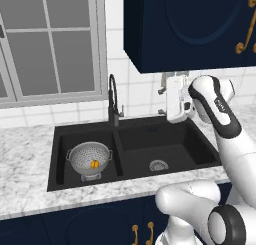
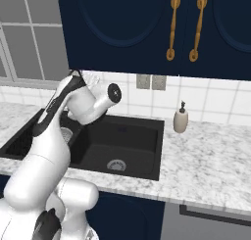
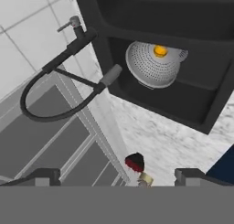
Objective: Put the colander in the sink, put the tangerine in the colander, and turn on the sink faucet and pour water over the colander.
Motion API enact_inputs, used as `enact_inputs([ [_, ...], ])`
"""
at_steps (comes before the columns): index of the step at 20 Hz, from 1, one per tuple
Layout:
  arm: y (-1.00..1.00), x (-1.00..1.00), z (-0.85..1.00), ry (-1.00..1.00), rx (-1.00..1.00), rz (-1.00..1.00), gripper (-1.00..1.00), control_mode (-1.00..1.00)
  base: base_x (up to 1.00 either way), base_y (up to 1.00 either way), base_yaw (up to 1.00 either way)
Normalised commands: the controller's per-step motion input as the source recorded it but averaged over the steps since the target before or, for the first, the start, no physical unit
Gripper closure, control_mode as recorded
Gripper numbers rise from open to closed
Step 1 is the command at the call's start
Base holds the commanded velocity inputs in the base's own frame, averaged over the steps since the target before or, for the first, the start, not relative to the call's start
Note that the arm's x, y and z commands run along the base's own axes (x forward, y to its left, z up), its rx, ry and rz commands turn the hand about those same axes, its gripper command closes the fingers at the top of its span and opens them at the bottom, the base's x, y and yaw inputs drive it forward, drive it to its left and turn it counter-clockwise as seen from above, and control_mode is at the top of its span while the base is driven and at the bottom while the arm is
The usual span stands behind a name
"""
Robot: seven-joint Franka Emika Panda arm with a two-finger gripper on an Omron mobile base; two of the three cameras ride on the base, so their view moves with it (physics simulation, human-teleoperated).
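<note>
The colander [image 1: 89, 159] is a silvery-grey metal bowl dotted with small holes, with a small loop handle at each side, and it nearly fills the width of its basin. It stands upright in the left basin of the black double sink [image 1: 165, 127]. The tangerine [image 1: 94, 164], small, round and bright orange, lies inside the colander near the bottom. A silver drain [image 1: 158, 165] shows in the right basin. The dark faucet [image 1: 113, 100] rises behind the centre divider, its arched neck high over the sink. The tool [image 3: 118, 178] hangs above the sink's back right corner, fingers spread wide apart and holding nothing. The surface [image 1: 27, 154] around the sink is white-grey marble. A beige soap bottle [image 2: 181, 119] stands on it right of the sink.
</note>
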Motion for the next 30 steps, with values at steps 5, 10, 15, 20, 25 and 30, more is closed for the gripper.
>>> enact_inputs([
  [5,0.14,0.68,-0.15,0.00,0.08,0.14,-1.00,-1.00,0.00,0.00,0.00],
  [10,0.42,0.14,-0.37,0.00,0.00,0.02,-1.00,-1.00,0.00,0.00,0.00],
  [15,0.41,0.00,-0.42,0.00,0.00,0.00,-1.00,-1.00,0.00,0.00,0.00],
  [20,0.27,0.02,-0.12,0.01,0.03,0.00,-1.00,-1.00,0.00,0.00,0.00],
  [25,0.00,0.17,-0.18,0.23,0.17,-0.04,-1.00,-1.00,0.00,0.00,0.00],
  [30,0.00,0.24,-0.26,0.17,0.12,-0.08,-1.00,-1.00,0.00,0.00,0.00],
])
